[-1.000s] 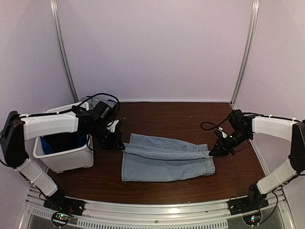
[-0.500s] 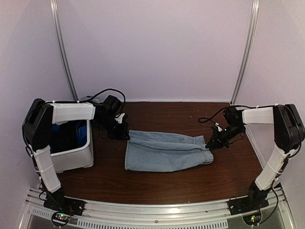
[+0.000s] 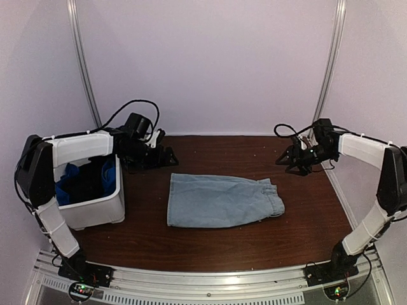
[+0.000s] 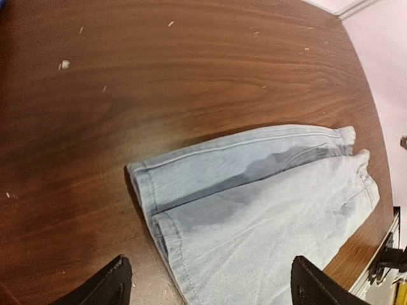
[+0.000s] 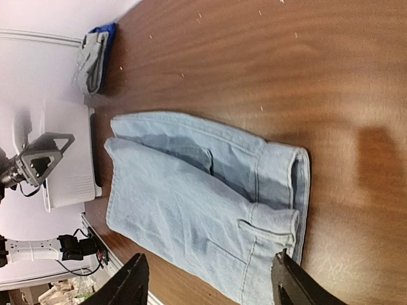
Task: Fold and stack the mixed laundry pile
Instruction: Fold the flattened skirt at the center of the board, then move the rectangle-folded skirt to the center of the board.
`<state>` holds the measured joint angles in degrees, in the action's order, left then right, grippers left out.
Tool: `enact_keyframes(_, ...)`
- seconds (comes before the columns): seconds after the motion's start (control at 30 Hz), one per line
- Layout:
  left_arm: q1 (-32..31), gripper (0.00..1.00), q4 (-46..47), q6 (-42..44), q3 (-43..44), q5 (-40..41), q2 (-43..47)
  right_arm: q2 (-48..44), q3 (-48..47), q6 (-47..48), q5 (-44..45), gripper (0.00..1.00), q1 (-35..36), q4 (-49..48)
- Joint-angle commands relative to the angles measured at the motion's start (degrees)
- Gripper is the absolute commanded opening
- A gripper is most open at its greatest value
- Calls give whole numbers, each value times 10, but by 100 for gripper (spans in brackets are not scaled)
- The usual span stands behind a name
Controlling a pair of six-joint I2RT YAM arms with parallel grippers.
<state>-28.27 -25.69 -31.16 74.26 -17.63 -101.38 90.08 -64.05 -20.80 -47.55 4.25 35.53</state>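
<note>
Lying flat near the middle of the worktop [image 3: 222, 251], the folded light-blue denim piece [image 3: 219, 201] is what I see first, its hemmed leg ends toward the left. Both arms are clear of it. My left gripper [image 3: 164, 156] hovers off its far-left corner, fingers [image 4: 111, 284] spread wide with nothing between them. My right gripper [image 3: 291, 160] hangs beyond the far-right end, also spread and holding nothing. Left of the denim stands the white bin [image 3: 95, 213], with black cloth [image 3: 89, 184] and royal-blue fabric [image 3: 109, 176] heaped inside.
</note>
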Motion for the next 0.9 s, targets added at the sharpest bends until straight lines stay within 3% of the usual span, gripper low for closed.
enact_keyframes(0.0,-35,89,40,95,10,-8,21,24,-63,63,42,64,7,13)
enact_keyframes(0.27,-118,83,19,131,41,-24,-67,162,-168,76,-1,55,81,-17)
enact_keyframes(0.47,-139,77,13,125,17,-23,-112,247,-174,99,23,50,122,0)
enact_keyframes(0.67,-147,75,13,142,-56,-23,-87,229,-86,121,55,50,140,-7)
enact_keyframes(0.87,-194,74,13,148,-176,-40,-15,131,30,130,53,50,172,8)
